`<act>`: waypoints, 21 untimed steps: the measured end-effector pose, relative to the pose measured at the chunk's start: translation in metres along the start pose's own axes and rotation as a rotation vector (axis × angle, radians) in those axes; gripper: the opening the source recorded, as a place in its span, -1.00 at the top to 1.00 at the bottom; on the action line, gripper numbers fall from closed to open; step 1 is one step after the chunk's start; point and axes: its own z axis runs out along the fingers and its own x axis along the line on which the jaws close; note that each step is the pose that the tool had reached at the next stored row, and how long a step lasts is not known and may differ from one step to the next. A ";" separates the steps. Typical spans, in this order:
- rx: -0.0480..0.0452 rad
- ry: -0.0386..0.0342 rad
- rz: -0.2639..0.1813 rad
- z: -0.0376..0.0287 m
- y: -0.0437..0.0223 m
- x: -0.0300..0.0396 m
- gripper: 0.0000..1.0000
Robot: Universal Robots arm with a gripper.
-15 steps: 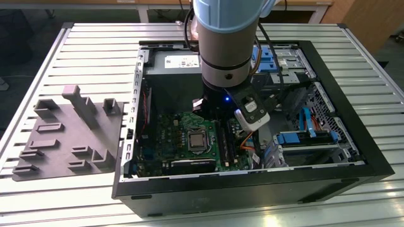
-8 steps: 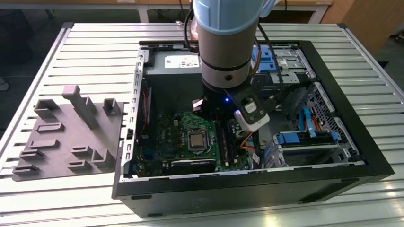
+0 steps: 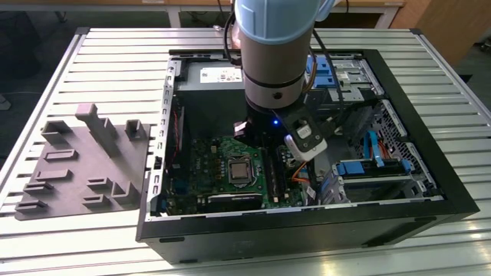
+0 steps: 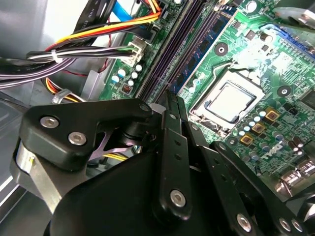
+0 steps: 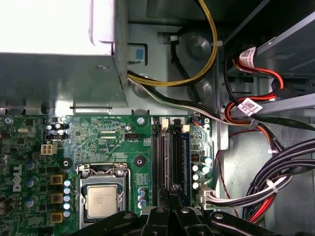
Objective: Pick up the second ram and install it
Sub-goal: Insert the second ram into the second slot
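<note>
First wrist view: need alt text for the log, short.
The end effector, its black linkages along the frame edge, is down at the memory slots on the green motherboard inside an open computer case. The processor socket sits beside the slots, with a metal power supply box and bundles of yellow, black and red cables around the board.

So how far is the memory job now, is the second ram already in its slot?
Seemingly done: one memory stick stands in the slot nearest the processor socket. In hand: the gripper is low inside the computer case, its tip at the memory slots. Left: I cannot tell whether the second ram is seated; the gripper hides that spot.
</note>
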 end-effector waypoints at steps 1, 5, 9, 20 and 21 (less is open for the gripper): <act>0.0002 0.0003 0.000 0.0001 -0.0001 0.0001 0.76; 0.0000 0.0019 0.000 0.0009 -0.0001 0.0001 0.76; 0.0004 0.0029 0.000 0.0017 -0.0002 0.0002 0.76; -0.0006 0.0032 -0.005 0.0040 -0.0003 0.0002 0.76; -0.0006 0.0033 -0.006 0.0041 -0.0003 0.0002 0.76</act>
